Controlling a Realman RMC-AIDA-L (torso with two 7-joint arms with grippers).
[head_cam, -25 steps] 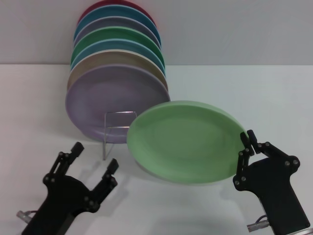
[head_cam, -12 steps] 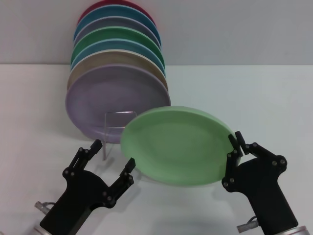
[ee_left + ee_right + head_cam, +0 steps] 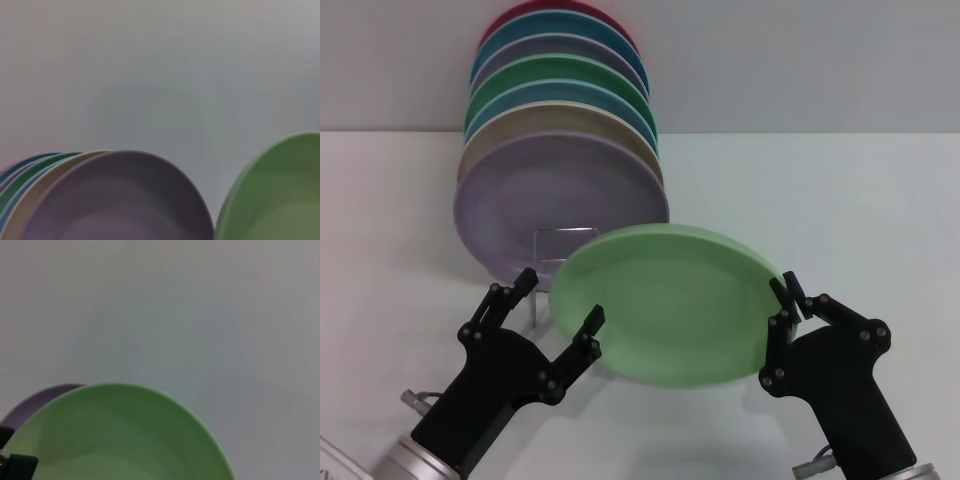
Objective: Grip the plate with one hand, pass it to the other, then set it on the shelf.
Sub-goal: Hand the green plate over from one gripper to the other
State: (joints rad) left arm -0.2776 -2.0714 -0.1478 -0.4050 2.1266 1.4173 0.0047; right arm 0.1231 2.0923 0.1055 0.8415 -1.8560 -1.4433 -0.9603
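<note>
The light mint-green plate [image 3: 665, 303] hangs tilted above the table in the head view; it also shows in the left wrist view [image 3: 280, 200] and the right wrist view [image 3: 120, 435]. My right gripper [image 3: 786, 300] is shut on the plate's right rim and holds it up. My left gripper [image 3: 558, 300] is open at the plate's left edge, one finger [image 3: 588, 328] beside the rim, not closed on it. The silver wire shelf [image 3: 552, 240] stands behind the plate, partly hidden by it and by my left gripper.
A leaning row of several plates stands at the back left, with a lilac plate [image 3: 555, 200] in front, then tan, blue and darker green [image 3: 560, 75] ones. The white table [image 3: 860, 200] lies below everything.
My right gripper has carried the plate leftward and a little down. My left gripper has moved right until its open fingers reach the plate's left rim.
</note>
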